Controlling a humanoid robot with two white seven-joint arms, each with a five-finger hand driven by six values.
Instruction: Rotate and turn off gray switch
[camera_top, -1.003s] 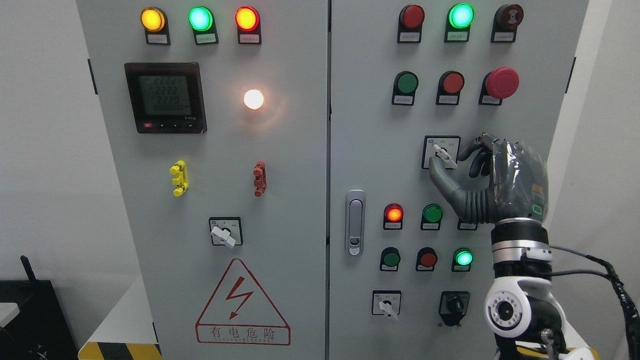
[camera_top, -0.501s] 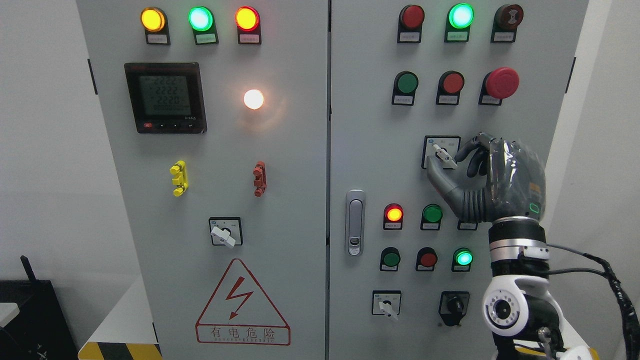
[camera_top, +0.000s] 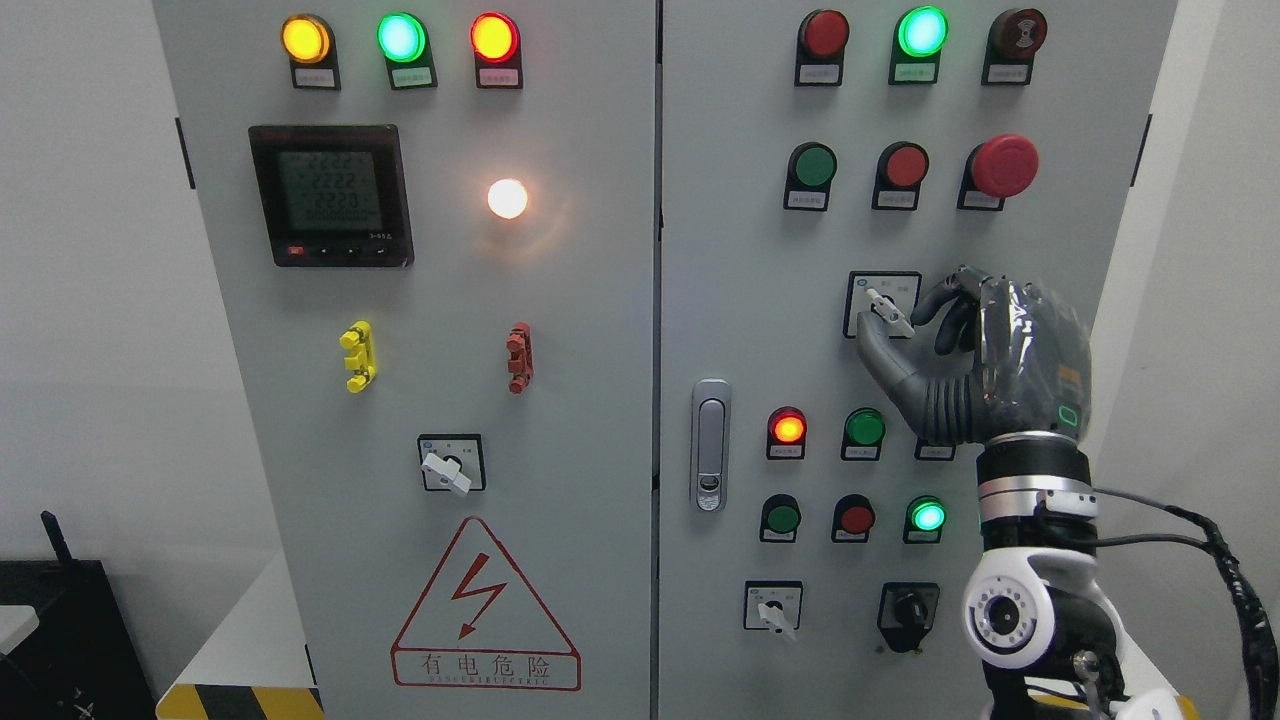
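Right hand (camera_top: 985, 355) pinching gray switch (camera_top: 888, 311) on right cabinet door (camera_top: 740, 300), thumb below, fingers (camera_top: 935, 298) beside. Lever tilting up-left; turn seeming not finished, rotation to off remaining. Left hand not showing.

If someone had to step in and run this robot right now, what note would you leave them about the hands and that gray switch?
Right hand: raised at the right door of the cabinet, thumb and fingers curled around the gray switch, pinching its lever.
Left hand: not in view.
Gray switch: in the middle of the right door, below the red mushroom button. Its lever slants from upper left to lower right.
Done: the hand has reached and gripped the lever.
Left: turn the lever to off, then let go. I cannot read the labels, so check which position means off.
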